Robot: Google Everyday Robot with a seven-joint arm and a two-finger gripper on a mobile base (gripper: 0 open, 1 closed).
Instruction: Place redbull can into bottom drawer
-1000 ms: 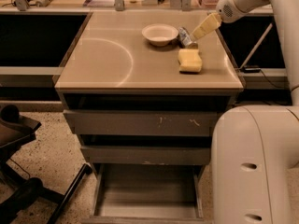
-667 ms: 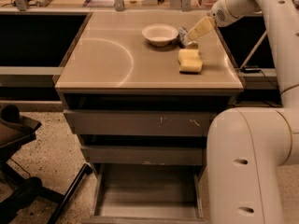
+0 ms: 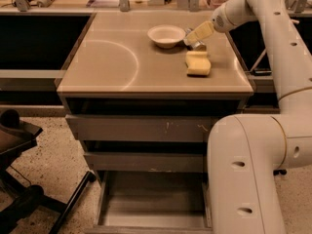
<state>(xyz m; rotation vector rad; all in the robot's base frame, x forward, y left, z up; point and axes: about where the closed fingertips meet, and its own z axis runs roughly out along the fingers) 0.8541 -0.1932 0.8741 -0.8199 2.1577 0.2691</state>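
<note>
On the right rear part of the countertop (image 3: 112, 57) the redbull can (image 3: 197, 45) sits between the white bowl (image 3: 166, 35) and the yellow sponge (image 3: 198, 63). Its long axis seems horizontal, but the gripper (image 3: 194, 37) covers most of it. Whether the gripper clamps it, one cannot tell. Below, the bottom drawer (image 3: 146, 204) is open.

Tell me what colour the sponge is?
Yellow sponge, in the camera view; the gripper is behind it, at the redbull can.

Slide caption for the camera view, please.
Gripper at the redbull can beside the bowl; bottom drawer stands open below.
</note>
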